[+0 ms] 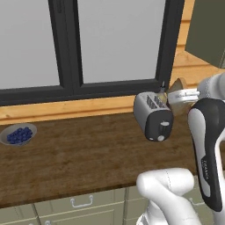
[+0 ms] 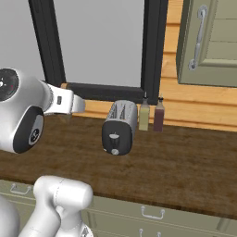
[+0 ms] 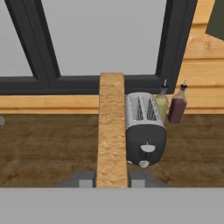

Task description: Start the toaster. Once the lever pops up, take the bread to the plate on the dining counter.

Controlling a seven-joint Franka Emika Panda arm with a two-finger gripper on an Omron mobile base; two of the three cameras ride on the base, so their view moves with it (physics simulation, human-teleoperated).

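The hand (image 3: 112, 178) is gripping the bread (image 3: 111, 127) edge-on between its fingers, lifted above the worktop (image 3: 43, 144), seemingly just left of the toaster (image 3: 144, 127).

- A grey bowl of blueberries (image 1: 18, 134) sits on the wood counter (image 1: 79, 158), at nine o'clock in the left base view.
- Two bottles stand slightly apart at the back of the counter, against the wood wall strip: a pale yellow-green bottle (image 2: 144, 115) and a dark red-brown bottle (image 2: 159, 116) at its three o'clock.
- A black-framed window (image 2: 92, 41) rises at twelve o'clock.
- Beige drawers with handles (image 1: 81, 202) lie at six o'clock.
- A green cabinet door (image 2: 210, 41) hangs at two o'clock.
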